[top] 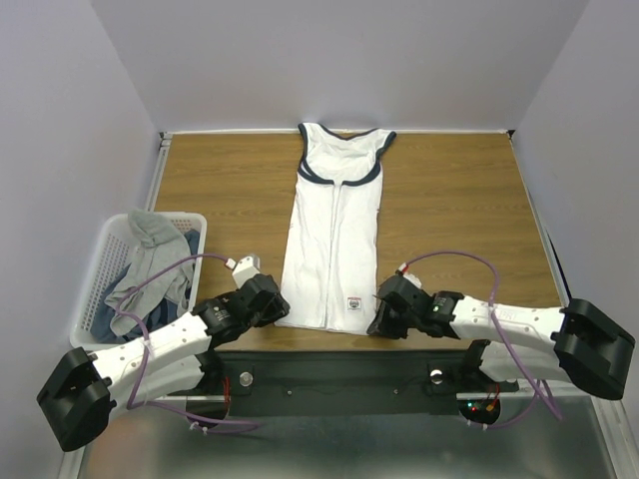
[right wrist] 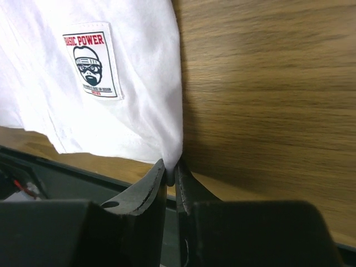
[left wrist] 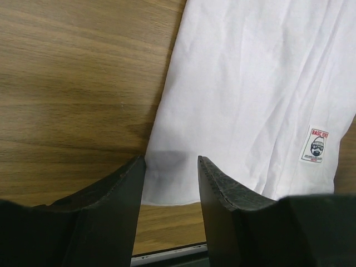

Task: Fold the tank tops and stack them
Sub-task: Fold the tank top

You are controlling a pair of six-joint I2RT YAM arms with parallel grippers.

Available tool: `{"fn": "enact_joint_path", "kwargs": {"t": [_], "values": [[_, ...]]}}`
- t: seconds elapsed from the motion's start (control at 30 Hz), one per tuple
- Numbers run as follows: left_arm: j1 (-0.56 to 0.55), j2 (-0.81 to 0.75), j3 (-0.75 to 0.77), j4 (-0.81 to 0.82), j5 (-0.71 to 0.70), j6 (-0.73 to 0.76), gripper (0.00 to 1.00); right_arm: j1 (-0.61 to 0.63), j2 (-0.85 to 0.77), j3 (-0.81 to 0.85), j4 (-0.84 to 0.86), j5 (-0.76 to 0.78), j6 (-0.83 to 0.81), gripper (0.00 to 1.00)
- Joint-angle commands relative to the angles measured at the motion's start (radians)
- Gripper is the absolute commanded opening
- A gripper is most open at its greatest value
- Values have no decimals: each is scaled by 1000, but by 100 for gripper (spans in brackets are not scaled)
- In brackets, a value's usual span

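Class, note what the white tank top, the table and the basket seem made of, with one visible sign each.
The white tank top looks like soft matte cloth, possibly cotton: it creases. The table looks like wood or wood-look laminate: brown grain streaks, slight sheen. The basket looks like white plastic: open lattice walls.

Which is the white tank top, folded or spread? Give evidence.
Partly folded: the white tank top lies full length on the table, both sides turned in to meet along its middle.
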Motion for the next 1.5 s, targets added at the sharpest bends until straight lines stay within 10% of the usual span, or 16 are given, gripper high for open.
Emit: {"fn": "enact_joint_path", "kwargs": {"t": [0.0, 1.0, 1.27, 1.47], "values": [[1, -4, 17, 26, 19, 25, 54, -40, -57, -1, -185, 105, -72, 17], [-177, 48, -53, 100, 70, -229, 57, -181, -152, 72, -303, 63, -250, 16], [-218, 137, -35, 157, 73, -237, 41, -183, -154, 93, -291, 70, -270, 16], [-235, 134, 2, 161, 68, -214, 3, -181, -152, 118, -269, 44, -322, 12]]}}
